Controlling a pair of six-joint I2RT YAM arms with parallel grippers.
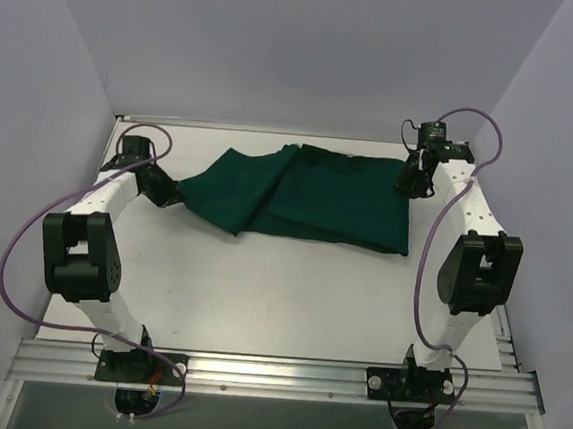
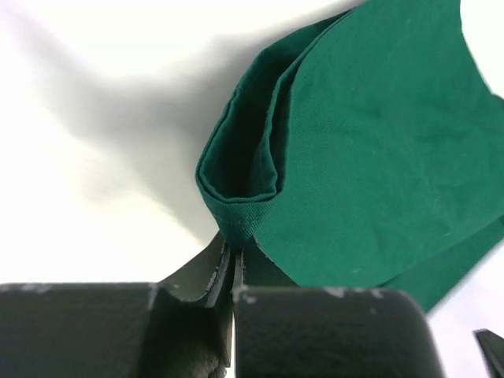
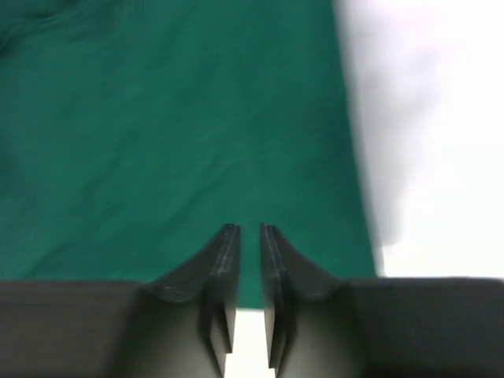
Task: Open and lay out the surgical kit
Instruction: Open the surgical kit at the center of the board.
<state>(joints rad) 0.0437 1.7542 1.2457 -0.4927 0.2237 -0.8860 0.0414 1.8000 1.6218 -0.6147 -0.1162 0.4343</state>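
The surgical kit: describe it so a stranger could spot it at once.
Start at the white table, far half, between the arms. The surgical kit is the folded dark green cloth there, left corner pinched by the left hand. It is the only green thing.

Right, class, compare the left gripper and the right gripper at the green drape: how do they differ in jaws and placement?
The left gripper is shut, pinching a folded corner of the drape; the right gripper has its jaws slightly apart, nothing visibly pinched. The left sits at the drape's left tip, the right at its far right corner. Both are low at the cloth's edge.
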